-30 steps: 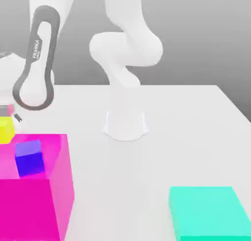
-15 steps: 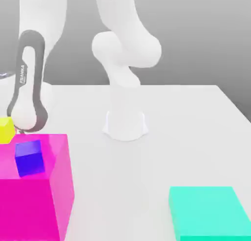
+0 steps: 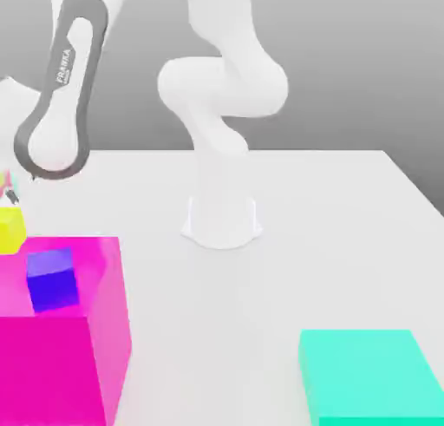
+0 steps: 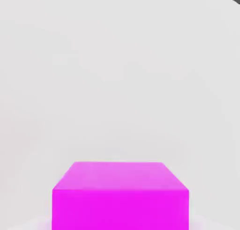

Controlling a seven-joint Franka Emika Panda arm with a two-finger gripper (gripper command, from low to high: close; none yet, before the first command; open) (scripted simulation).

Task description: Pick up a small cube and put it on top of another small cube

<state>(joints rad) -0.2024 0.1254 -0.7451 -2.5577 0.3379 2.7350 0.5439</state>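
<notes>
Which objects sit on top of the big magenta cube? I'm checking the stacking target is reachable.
The small blue-purple cube rests on the magenta cube. The yellow cube rests on it too, near its far edge.

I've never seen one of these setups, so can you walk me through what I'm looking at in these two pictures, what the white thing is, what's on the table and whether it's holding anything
These are simulator renders, not photos. The white thing is a robot arm bolted to a white table. The exterior view is taken from a camera standing off the arm. The hand view comes from a camera on the arm's hand, looking down at the table.

On the table stand a big magenta cube, which the hand view also shows, and a teal block. A small blue cube sits on top of the magenta cube. At the exterior view's left edge is a small yellow cube, just below the arm's end. Whether the arm is gripping it, I cannot tell, because the gripper is cut off by the edge there.
</notes>
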